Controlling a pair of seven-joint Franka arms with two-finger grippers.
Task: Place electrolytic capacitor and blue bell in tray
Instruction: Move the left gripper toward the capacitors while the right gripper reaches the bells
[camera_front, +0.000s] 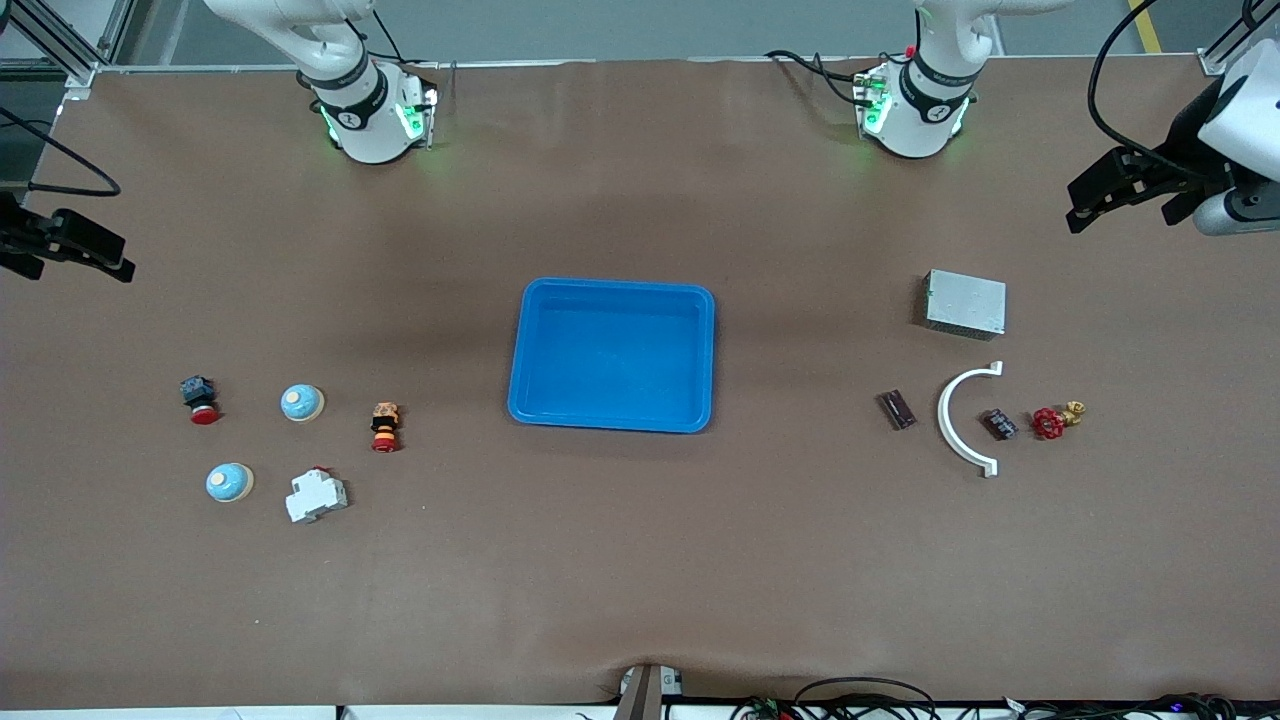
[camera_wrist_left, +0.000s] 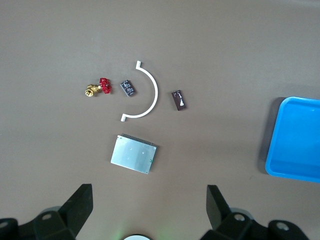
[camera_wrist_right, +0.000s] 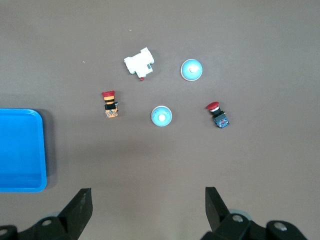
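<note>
Opening step, nothing yet picked up: the blue tray (camera_front: 612, 355) sits empty at mid-table. Right claw (camera_front: 70, 250), fingers spread apart and holding nothing, hangs raised at the right arm's end of the table; below it lie a red-capped push button (camera_front: 200, 400), two blue bells (camera_front: 301, 402) (camera_front: 229, 482), a white breaker (camera_front: 316, 495) and an orange-and-red push button (camera_front: 385, 426). The tray lies well apart from this claw, toward the table's middle. Left claw (camera_front: 1130, 190), also spread and empty, hangs at the left arm's end over a grey metal box (camera_front: 964, 303); near it lie a dark capacitor (camera_front: 897, 409), a white curved bracket (camera_front: 966, 418), a second dark capacitor (camera_front: 999, 424) and a red-handled brass valve (camera_front: 1056, 419). Likely next move: each claw descends onto one part, a bell and a capacitor. Pale markings on the capacitors are unreadable; no other writing shows.
</note>
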